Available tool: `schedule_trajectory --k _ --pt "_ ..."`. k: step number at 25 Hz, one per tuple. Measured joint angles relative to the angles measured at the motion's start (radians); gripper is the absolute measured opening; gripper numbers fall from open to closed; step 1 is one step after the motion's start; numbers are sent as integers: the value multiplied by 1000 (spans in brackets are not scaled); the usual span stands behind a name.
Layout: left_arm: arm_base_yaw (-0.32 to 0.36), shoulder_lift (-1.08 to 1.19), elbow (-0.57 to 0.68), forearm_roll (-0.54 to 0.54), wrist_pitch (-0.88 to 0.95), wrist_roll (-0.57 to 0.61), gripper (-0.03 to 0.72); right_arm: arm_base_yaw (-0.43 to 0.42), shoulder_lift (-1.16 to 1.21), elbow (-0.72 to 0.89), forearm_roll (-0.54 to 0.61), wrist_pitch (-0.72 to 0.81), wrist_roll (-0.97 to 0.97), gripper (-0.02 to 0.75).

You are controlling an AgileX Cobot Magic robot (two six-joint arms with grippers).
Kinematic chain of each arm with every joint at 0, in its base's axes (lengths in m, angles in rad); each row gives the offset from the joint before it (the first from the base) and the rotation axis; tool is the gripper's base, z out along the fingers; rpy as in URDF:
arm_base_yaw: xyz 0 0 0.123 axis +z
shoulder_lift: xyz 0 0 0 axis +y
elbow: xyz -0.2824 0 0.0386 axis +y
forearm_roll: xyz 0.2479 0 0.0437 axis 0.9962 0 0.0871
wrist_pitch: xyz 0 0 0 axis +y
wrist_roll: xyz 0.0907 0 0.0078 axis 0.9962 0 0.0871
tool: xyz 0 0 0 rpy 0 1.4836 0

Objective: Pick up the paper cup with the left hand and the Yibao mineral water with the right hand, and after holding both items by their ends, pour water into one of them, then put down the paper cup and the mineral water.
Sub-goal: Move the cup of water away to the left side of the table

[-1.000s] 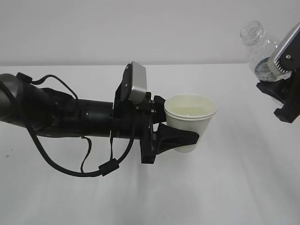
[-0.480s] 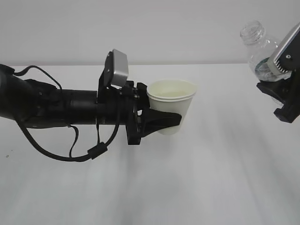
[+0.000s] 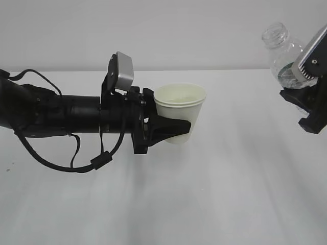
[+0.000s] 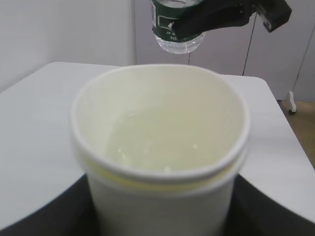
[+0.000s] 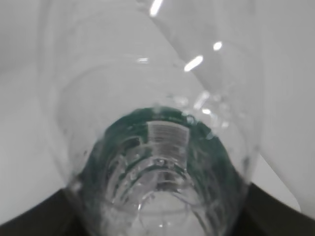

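Left end effector [image 3: 171, 127] grasps the paper cup [image 3: 180, 109] around its lower wall, holding it upright above the white table [image 3: 230, 194] near the middle of the exterior view. Inside the cup [image 4: 162, 142], a shallow pool of clear water lies over the cream-white bottom; the cup is plain white with a rolled rim. At 2 o'clock from it, well apart, the right end effector [image 3: 306, 99] is clenched on the Yibao mineral water [image 3: 282, 53], a clear ribbed bottle [image 5: 157, 147] with a dark green label, capless neck tilted toward 11 o'clock.
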Motion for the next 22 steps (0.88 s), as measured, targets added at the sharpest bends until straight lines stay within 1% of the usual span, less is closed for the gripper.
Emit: schedule_trajectory --k 7,22 --pt "33 0 0 35 31 0 412 0 0 0 0 0 0 433" --pt "202 0 0 39 35 -37 412 0 0 0 0 0 0 433"
